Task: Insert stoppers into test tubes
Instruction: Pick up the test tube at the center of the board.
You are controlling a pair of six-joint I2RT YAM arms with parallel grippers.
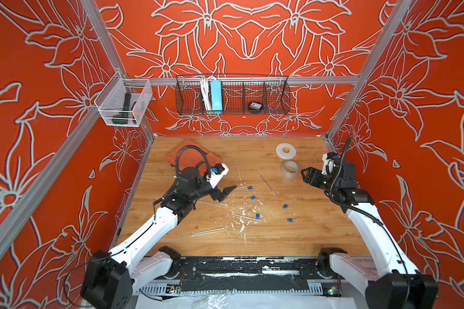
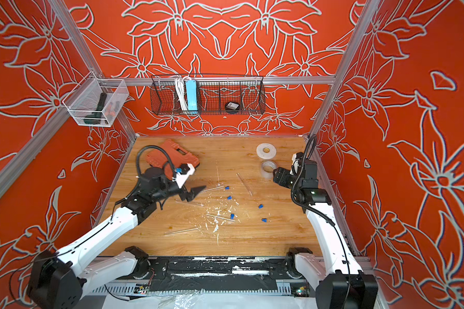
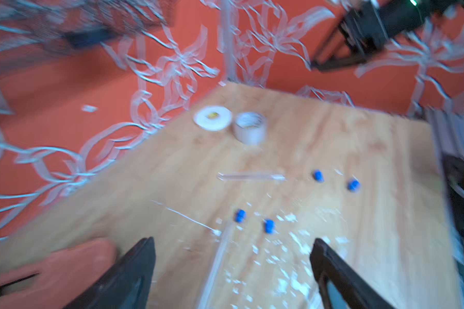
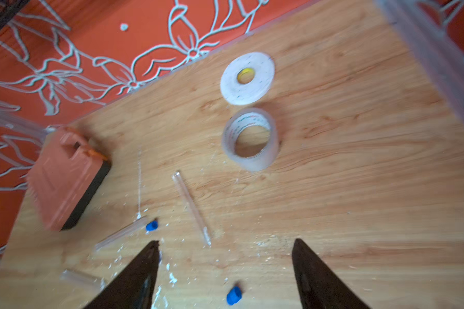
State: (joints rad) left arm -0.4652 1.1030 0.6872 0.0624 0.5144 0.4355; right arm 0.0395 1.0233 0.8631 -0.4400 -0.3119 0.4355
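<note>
**Tubes and stoppers loose, both grippers empty**

The left gripper [image 1: 227,193] is over the wooden surface [image 1: 306,235], jaws apart, nothing between them, tips just beside one end of a test tube [image 1: 240,187]. The right gripper [image 1: 303,176] is near the clear tape roll [image 1: 290,169], jaws apart, empty. Five blue stoppers [image 1: 253,198] lie scattered mid-surface, none in a tube. Four more test tubes [image 1: 267,184] lie flat among white flecks. The white tape roll [image 1: 286,150] lies behind the clear one. The orange case [image 1: 196,156] is back left, partly hidden by the left arm.

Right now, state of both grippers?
left gripper: open, holding nothing.
right gripper: open, holding nothing.
</note>
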